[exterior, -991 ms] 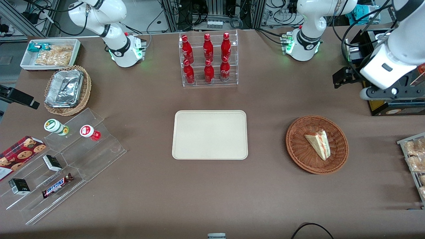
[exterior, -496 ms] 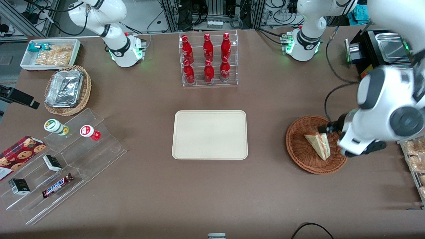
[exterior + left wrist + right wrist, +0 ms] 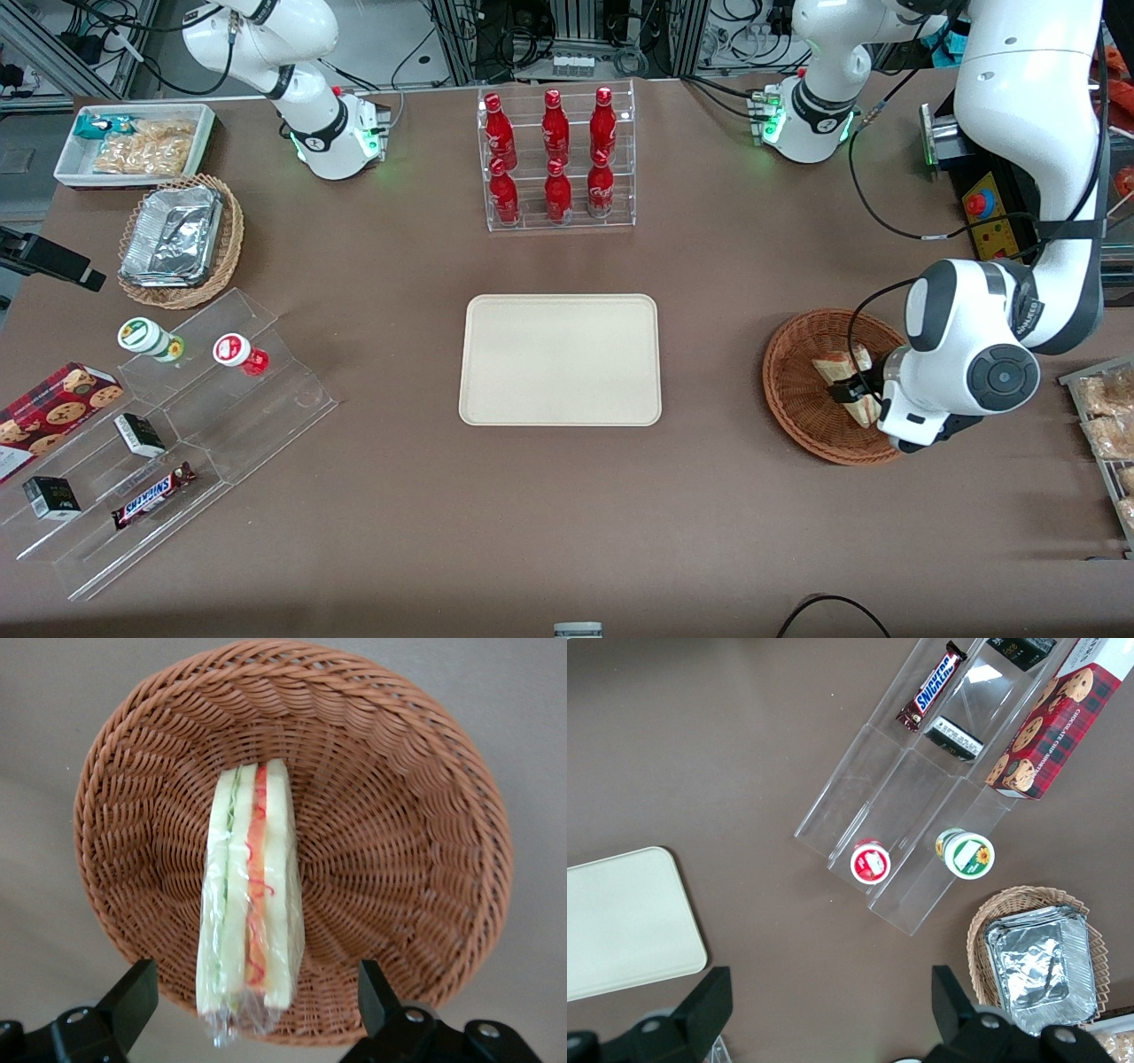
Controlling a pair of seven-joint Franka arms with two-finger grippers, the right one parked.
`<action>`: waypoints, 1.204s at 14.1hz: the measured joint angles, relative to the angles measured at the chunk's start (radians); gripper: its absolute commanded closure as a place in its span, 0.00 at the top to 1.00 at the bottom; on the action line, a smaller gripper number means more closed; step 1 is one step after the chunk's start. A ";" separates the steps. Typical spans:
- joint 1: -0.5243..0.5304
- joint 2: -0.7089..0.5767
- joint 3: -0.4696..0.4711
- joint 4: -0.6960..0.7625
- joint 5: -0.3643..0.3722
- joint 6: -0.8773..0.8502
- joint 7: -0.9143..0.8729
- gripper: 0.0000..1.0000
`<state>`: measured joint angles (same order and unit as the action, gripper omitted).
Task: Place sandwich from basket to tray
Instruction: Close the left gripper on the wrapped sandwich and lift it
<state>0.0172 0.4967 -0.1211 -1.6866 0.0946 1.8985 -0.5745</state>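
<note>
The sandwich (image 3: 250,904) is seen lying in the basket (image 3: 407,815), clear-wrapped, with its red and green filling edge facing up. The gripper (image 3: 252,1014) is held directly above it, its fingers (image 3: 133,997) spread wide to either side of the wedge without touching it. The tray (image 3: 560,359) is set on the bench (image 3: 567,514), well apart from the basket, toward the parked arm's end.

Clear-wrapped triangular sandwich (image 3: 250,904) lies in round woven wicker basket (image 3: 796,390), twd working arm's end of bench (image 3: 567,523). Gripper (image 3: 849,390) sits just above it, fingers (image 3: 133,997) spread either side. Flat rectangular tray (image 3: 560,359) mid-bench, well apart.
</note>
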 measured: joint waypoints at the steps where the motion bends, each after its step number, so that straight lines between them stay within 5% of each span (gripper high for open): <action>1: 0.009 0.002 0.002 -0.017 0.000 0.020 -0.006 1.00; 5: 0.042 0.027 0.003 -0.082 -0.001 0.144 -0.007 0.94; 6: 0.042 0.038 0.003 -0.102 -0.002 0.184 -0.009 0.85; 8: 0.042 0.054 0.002 -0.121 -0.003 0.219 -0.030 0.47; 10: 0.041 0.057 0.001 -0.122 -0.003 0.221 -0.047 0.22; 17: 0.019 -0.003 -0.020 -0.079 -0.001 0.111 0.123 0.10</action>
<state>0.0366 0.4935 -0.1415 -1.7656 0.0936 2.0094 -0.4513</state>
